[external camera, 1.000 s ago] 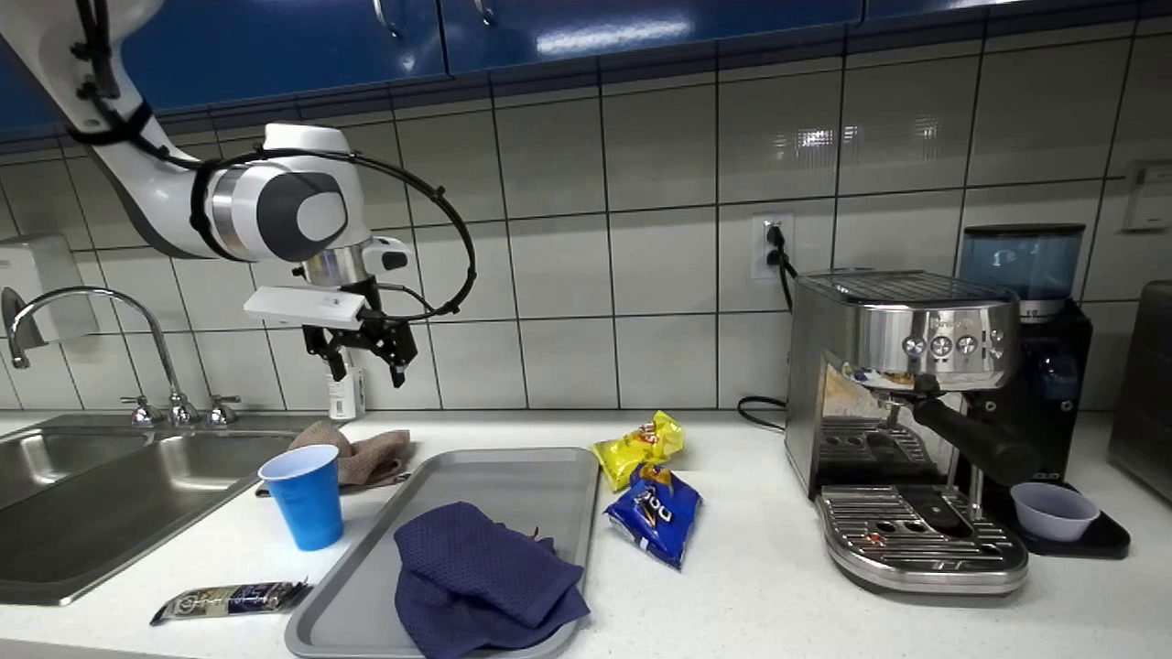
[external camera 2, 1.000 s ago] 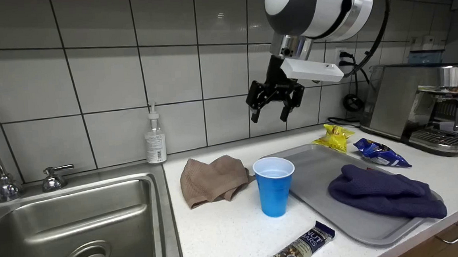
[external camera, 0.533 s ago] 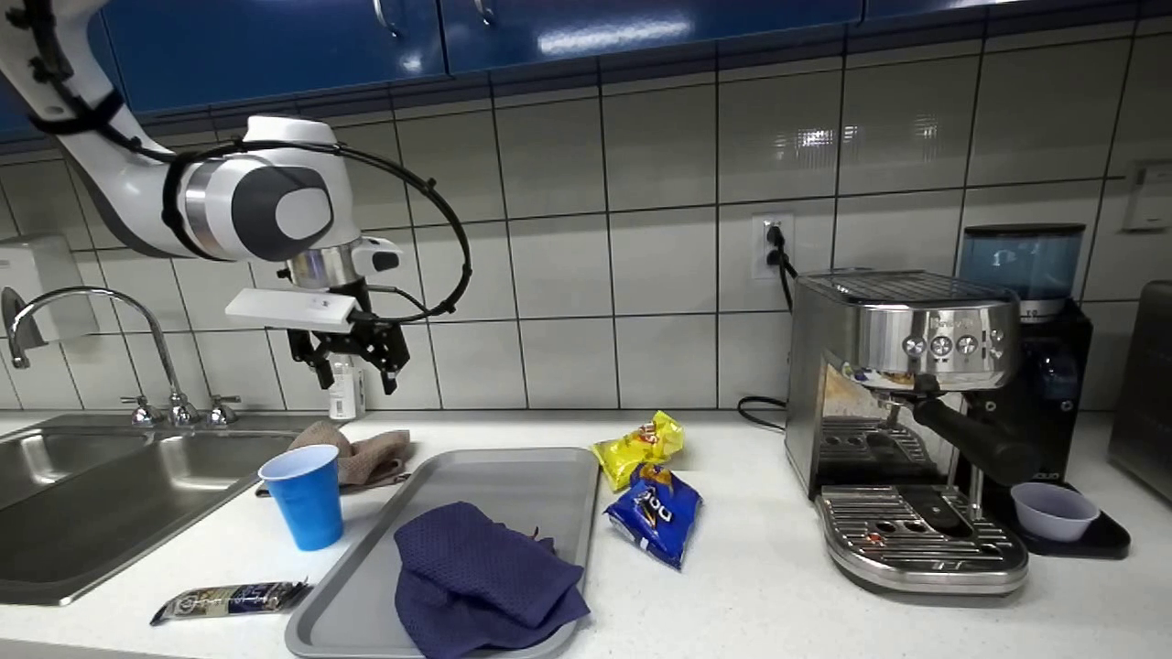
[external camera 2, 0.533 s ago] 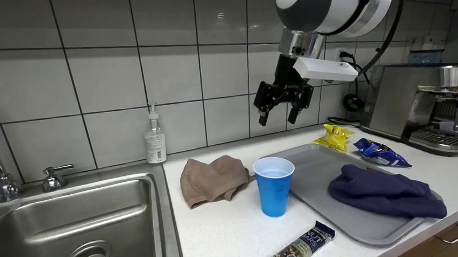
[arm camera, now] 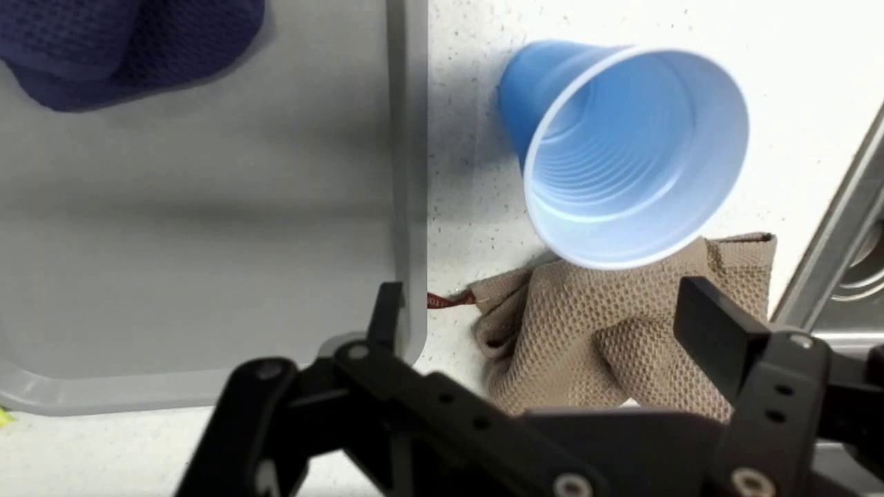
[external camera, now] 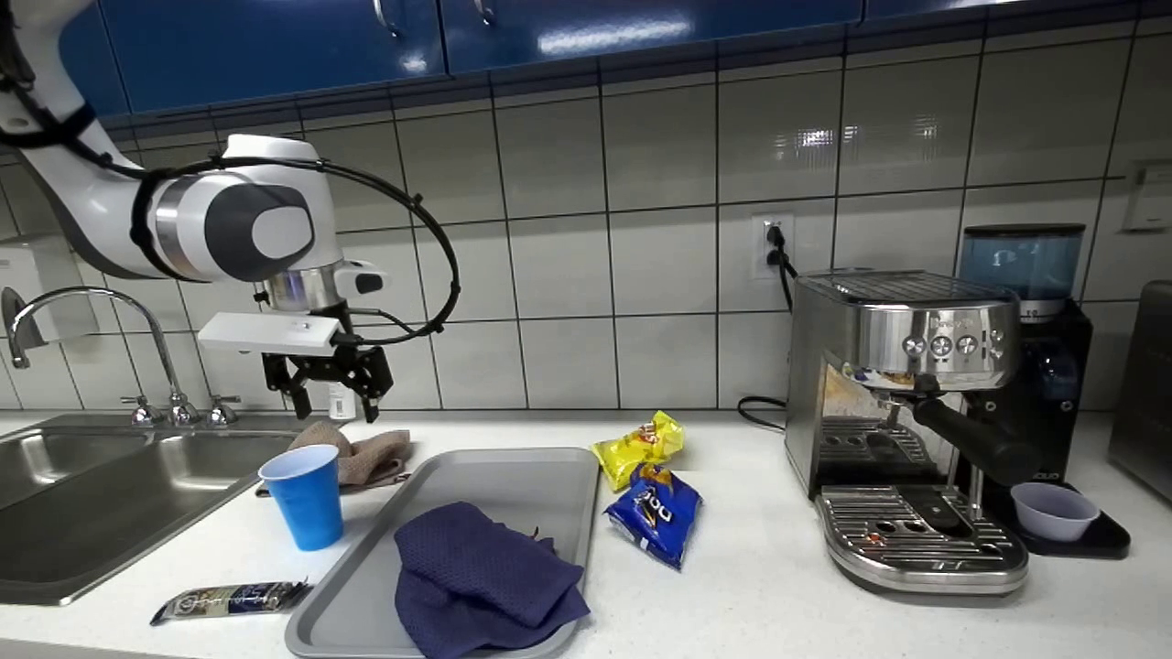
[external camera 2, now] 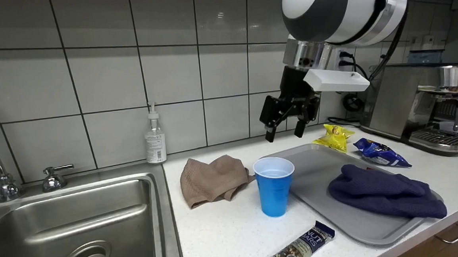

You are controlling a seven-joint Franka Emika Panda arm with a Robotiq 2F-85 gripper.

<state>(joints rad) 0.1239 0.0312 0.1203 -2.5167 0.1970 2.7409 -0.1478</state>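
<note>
My gripper hangs in the air above the counter with its jaws wide apart and nothing between them. In the wrist view its two black fingertips straddle the crumpled brown cloth, which lies below without contact. A blue cup with a white inside stands upright beside that cloth, seen in both exterior views. Right of the cup in an exterior view is the grey tray, bearing a bunched dark purple cloth. A nut bar lies on the counter in front of the cup.
A yellow snack bag and a blue one lie beside the tray. Further along stands a coffee machine with a grinder. The steel sink, faucet and soap bottle are at the other end; blue cabinets hang above.
My gripper has come lower, drifting left in one exterior picture and right in the other, its jaws staying apart. The objects on the counter have not moved.
</note>
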